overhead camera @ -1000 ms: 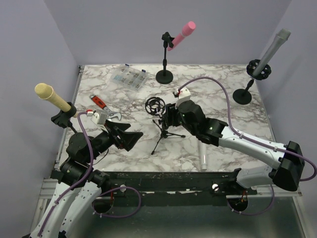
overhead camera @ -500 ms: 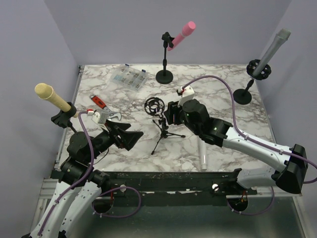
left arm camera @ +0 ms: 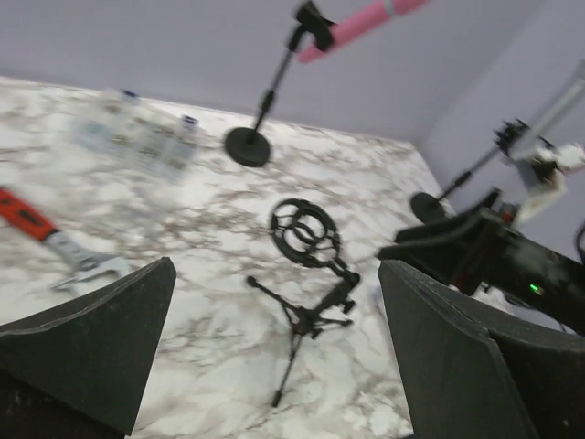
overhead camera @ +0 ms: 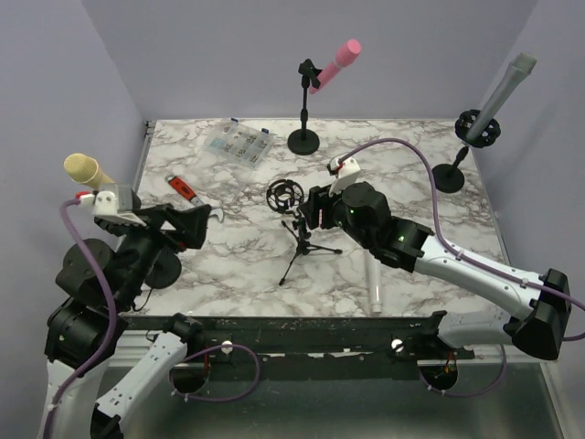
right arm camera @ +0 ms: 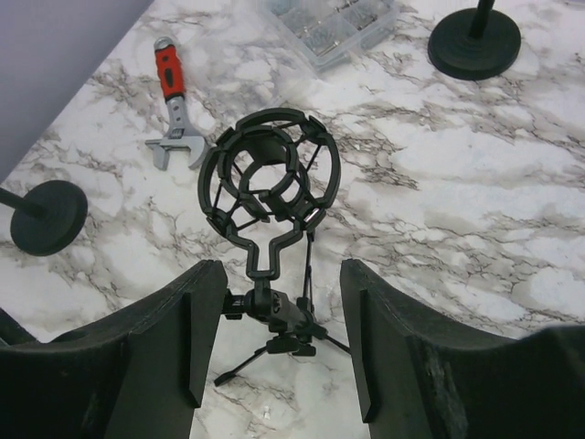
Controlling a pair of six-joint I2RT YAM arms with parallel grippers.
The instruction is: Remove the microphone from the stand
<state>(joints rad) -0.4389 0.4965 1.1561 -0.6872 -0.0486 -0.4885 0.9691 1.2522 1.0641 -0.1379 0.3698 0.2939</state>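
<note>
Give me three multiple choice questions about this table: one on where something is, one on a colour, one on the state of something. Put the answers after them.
1. Where does the red-handled wrench lie?
A. Flat on the marble, on the left arm's side of the tripod stand
B. Against the back wall, on the right arm's side
C. Hanging from the tripod stand

2. What colour is the back microphone, clipped on its tall stand?
A. Blue
B. Pink
C. Green

3. The shock mount on the tripod stand is:
A. Holding a microphone
B. Empty
C. Detached and lying flat on the table

Answers:
1. A, the top view shows the wrench on the marble, left of the tripod stand.
2. B, its body is plainly pink against the wall.
3. B, the right wrist view shows the marble through its open ring.
</note>
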